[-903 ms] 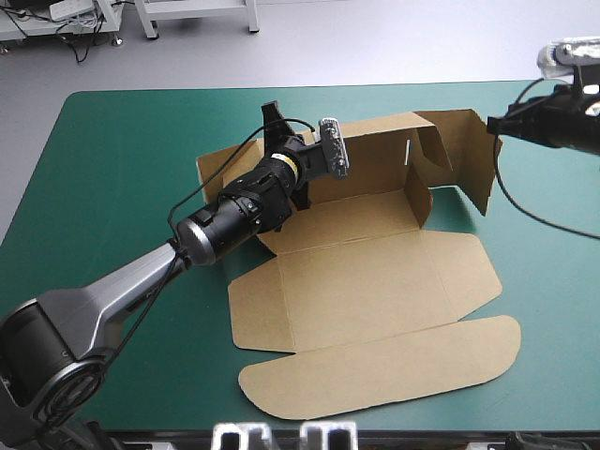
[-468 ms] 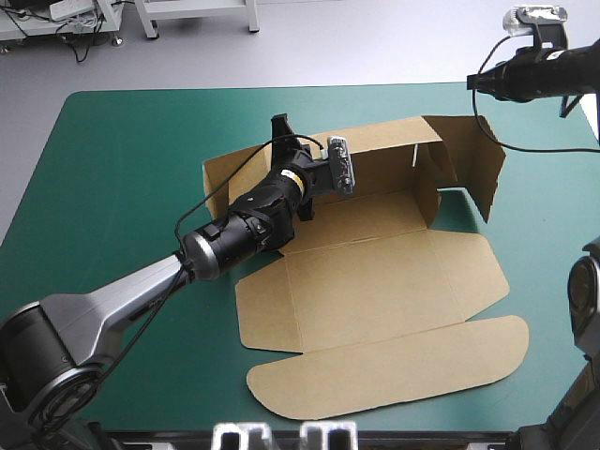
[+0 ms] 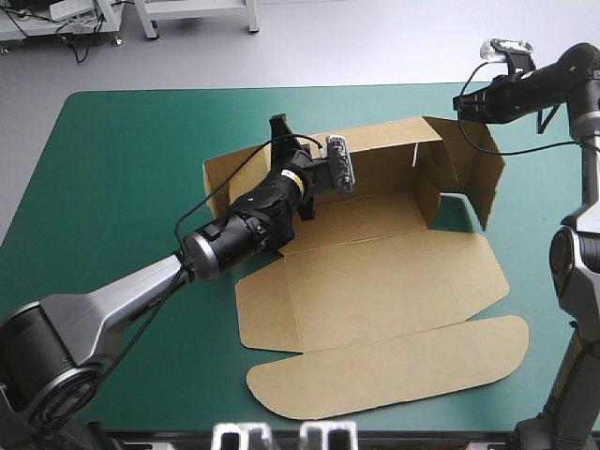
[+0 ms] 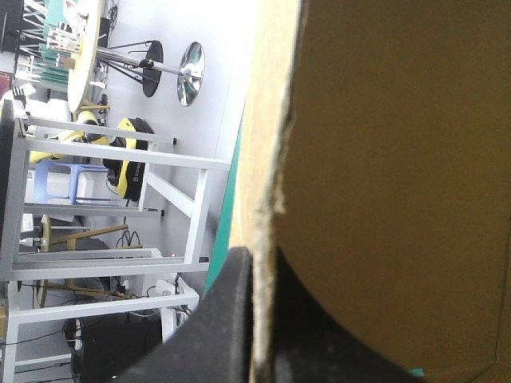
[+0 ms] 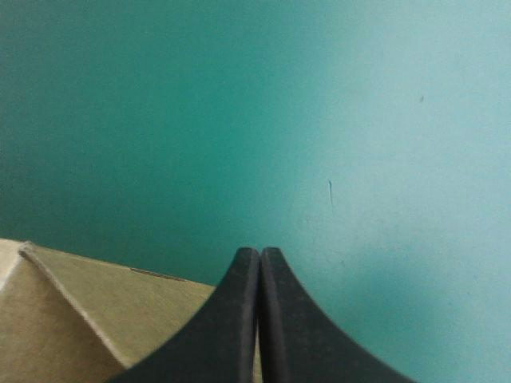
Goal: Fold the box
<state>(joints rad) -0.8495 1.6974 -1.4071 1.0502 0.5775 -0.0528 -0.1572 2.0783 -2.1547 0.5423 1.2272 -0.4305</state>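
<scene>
Box (image 3: pixel 375 291) mid-table on teal-green cover (image 3: pixel 122 169), roughly half folded: back wall and right end flap up, left gripper (image 3: pixel 278 131) clamped on back wall's left end, right gripper (image 3: pixel 464 103) fingers pressed together by flap's top corner, front panels and lid flat, nothing tucked yet.

High camera above and behind, whole table (image 3: pixel 112 187) below; wrist cameras close, each at an edge of the box (image 4: pixel 383 159).

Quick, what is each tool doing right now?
Left tool: closed on the brown cardboard box, at its raised back wall.
Right tool: closed, holding nothing.
</scene>
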